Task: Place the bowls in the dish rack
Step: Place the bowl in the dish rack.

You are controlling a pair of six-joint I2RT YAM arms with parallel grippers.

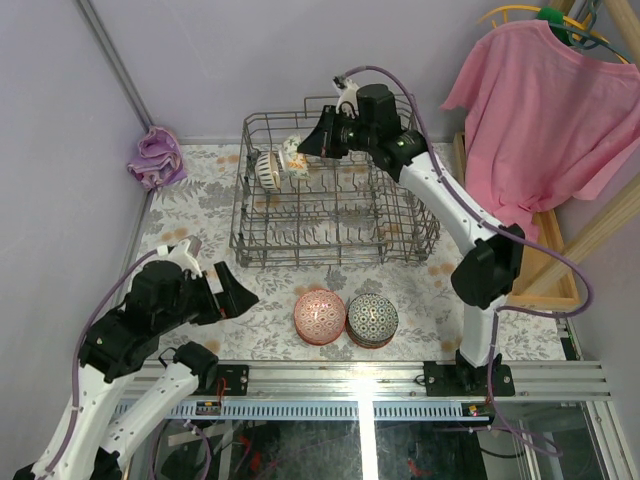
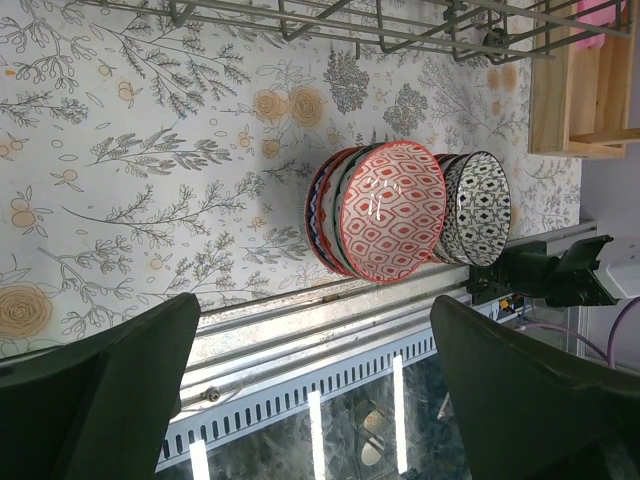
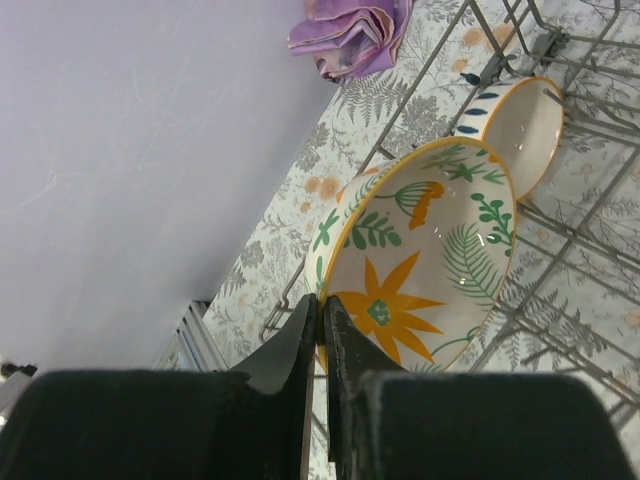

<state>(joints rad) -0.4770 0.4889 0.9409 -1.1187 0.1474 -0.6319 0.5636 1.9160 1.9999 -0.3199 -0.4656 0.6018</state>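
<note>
The dish rack (image 1: 335,250) stands at the middle back of the table. My right gripper (image 1: 312,146) reaches into its far left part, shut on the rim of an orange-green floral bowl (image 3: 430,260), held on edge above the wires. Its closed tips (image 3: 321,301) pinch the yellow rim. A cream bowl with blue marks (image 3: 520,128) stands on edge just beyond it in the rack (image 3: 590,110). Two stacks of bowls sit in front of the rack: a red-pink-topped one (image 1: 319,315) (image 2: 395,210) and a grey patterned one (image 1: 372,319) (image 2: 478,208). My left gripper (image 1: 236,298) (image 2: 315,303) hovers open and empty left of the stacks.
A crumpled purple cloth (image 1: 155,158) lies at the table's back left by the wall. A pink shirt (image 1: 540,110) hangs at the right over a wooden frame (image 1: 555,275). A metal rail (image 1: 360,380) runs along the near edge.
</note>
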